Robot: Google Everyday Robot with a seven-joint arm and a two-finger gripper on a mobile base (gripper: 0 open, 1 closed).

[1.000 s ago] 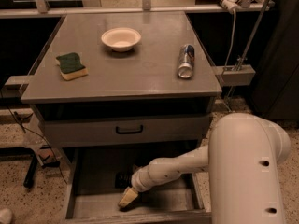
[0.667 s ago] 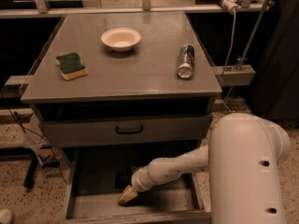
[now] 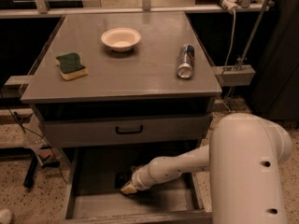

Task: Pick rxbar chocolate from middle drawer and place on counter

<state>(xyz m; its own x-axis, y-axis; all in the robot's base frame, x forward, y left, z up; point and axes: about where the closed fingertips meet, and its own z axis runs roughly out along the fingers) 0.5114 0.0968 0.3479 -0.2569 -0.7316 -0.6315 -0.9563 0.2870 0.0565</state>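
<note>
The middle drawer (image 3: 154,204) is pulled open below the cabinet, showing its grey floor. The rxbar chocolate (image 3: 122,178) lies on that floor as a small dark bar, left of centre. My gripper (image 3: 127,188) reaches down into the drawer from the right, its tip just in front of the bar and touching or nearly touching it. The arm's pale forearm and large shoulder fill the lower right. The counter (image 3: 140,73) is the grey top of the cabinet above.
On the counter stand a white bowl (image 3: 120,38), a green-and-yellow sponge (image 3: 71,66) at the left and a can (image 3: 186,61) lying at the right. A closed drawer front with a black handle (image 3: 129,129) sits just above the open drawer.
My gripper has stayed in place while its fingers close on the dark bar. Nothing on the counter has moved.
</note>
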